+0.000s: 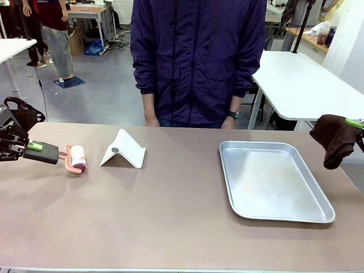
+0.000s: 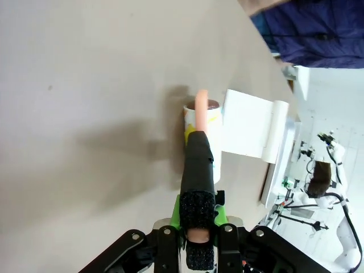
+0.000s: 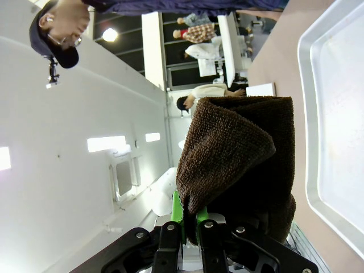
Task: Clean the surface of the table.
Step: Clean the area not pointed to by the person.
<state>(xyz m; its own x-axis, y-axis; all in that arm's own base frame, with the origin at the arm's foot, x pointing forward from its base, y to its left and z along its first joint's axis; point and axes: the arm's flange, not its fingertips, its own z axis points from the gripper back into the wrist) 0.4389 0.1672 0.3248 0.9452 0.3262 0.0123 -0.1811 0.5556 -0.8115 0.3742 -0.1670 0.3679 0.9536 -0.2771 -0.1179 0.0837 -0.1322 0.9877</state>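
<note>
The brownish-beige worktop (image 1: 170,222) spreads beneath both grippers, with a person in a dark purple jacket (image 1: 196,57) standing at its far edge. The left gripper (image 1: 31,148) has its fingers clamped on the black handle of a lint roller (image 1: 75,158), whose roll rests on the worktop just ahead of them, and a folded white stand (image 1: 123,150) sits just beyond the roll. The right gripper (image 1: 355,123) has its fingers clamped on a dark brown cloth (image 1: 335,139) hanging in the air, just beside a silver metal tray (image 1: 273,181).
</note>
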